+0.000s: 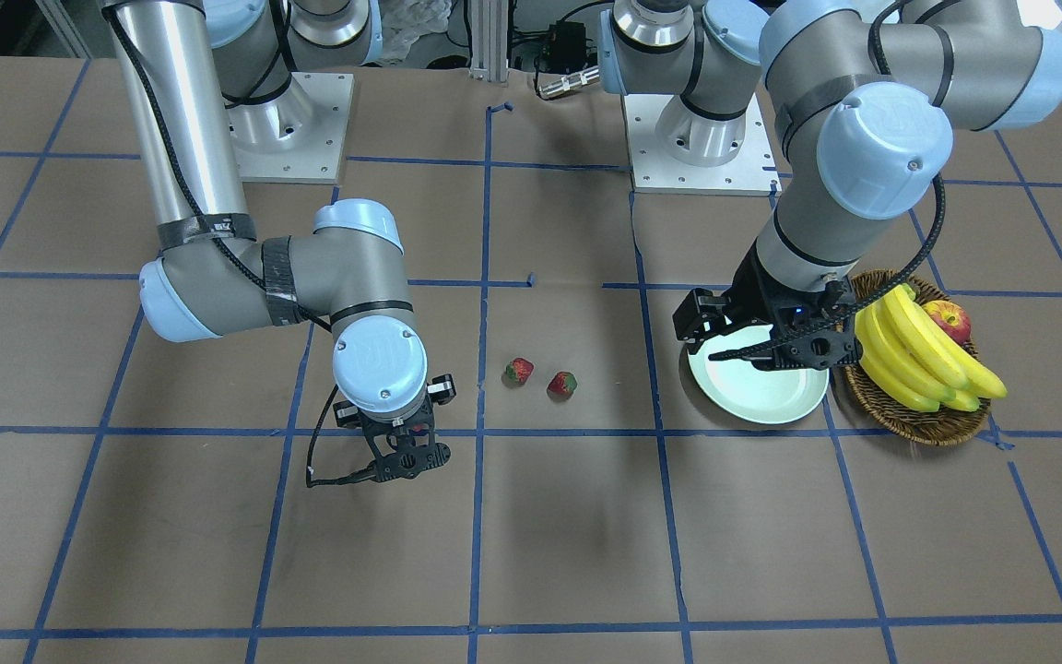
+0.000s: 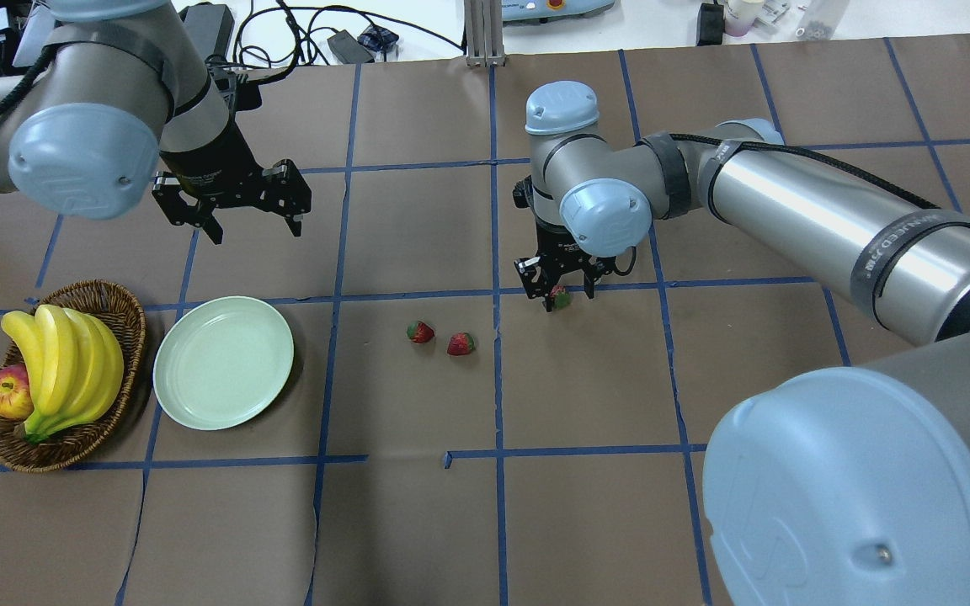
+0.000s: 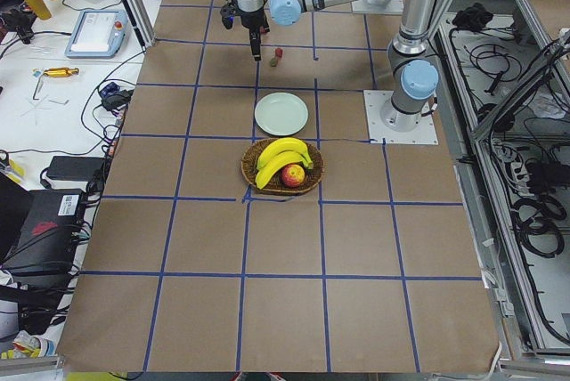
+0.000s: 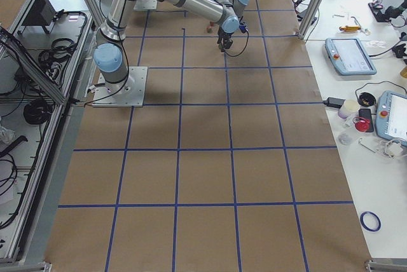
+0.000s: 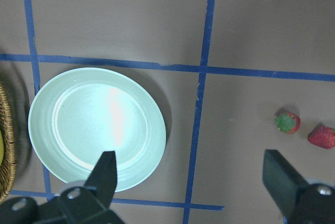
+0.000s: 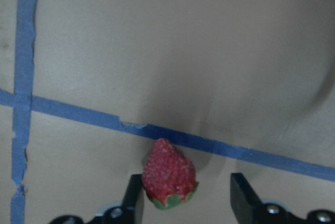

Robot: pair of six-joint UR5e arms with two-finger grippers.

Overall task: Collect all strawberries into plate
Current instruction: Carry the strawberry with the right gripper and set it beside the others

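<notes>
Strawberry (image 6: 169,176) tip points away from right gripper (image 6: 186,186).

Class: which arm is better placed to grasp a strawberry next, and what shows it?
The right. The right gripper has a strawberry between its open jaws on the table. The left gripper hangs open near the plate, away from the other two strawberries.
</notes>
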